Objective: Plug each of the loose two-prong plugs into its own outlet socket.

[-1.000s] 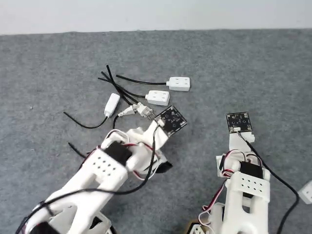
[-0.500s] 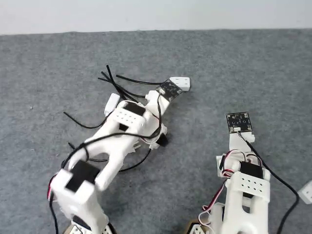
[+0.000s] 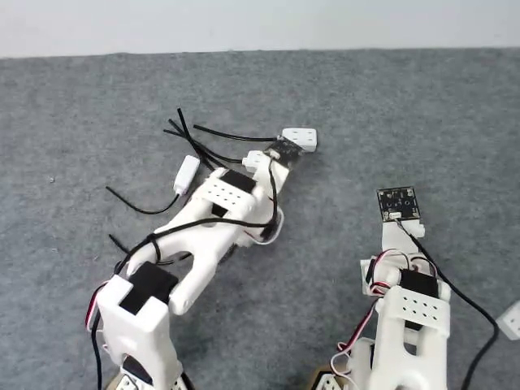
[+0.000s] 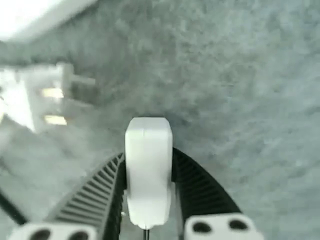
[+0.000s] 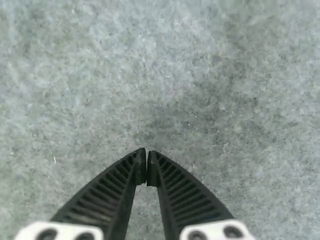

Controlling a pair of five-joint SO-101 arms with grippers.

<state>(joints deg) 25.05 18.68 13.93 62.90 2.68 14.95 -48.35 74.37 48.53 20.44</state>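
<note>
1. Jaws of the left pincer (image 4: 148, 154) are clamped on a white block (image 4: 148, 180), one ribbed jaw along each long side. A thin black lead leaves its rear end. Plug body or socket housing: cannot tell from this angle.
2. Grip looks centred, and the block lies straight along the jaws. Judged good for a push along its own axis.
3. Near the block, off to one side and not in line with it, lies a blurred white piece (image 4: 47, 97) with what look like two prongs.
4. High view: left arm (image 3: 219, 203) stretches over the tangle of black leads (image 3: 195, 142), its wrist just beside an outlet socket (image 3: 299, 138). Another socket lies on its side beside the arm, apart from that socket.
5. Step in hand, as judged: bring the held block to its mate.
   - Square the two faces first.
   - Line prongs with slots, then press slowly and straight, kept low.
   - The mate is light and will likely slide on the mat, so it needs bracing.
   - Watch the leads for drag.
6. Tips of the right pincer (image 5: 146, 170) are together and empty above the bare grey mat (image 5: 225, 75). The right arm (image 3: 410, 305) is well apart from the sockets and free to brace.
</note>
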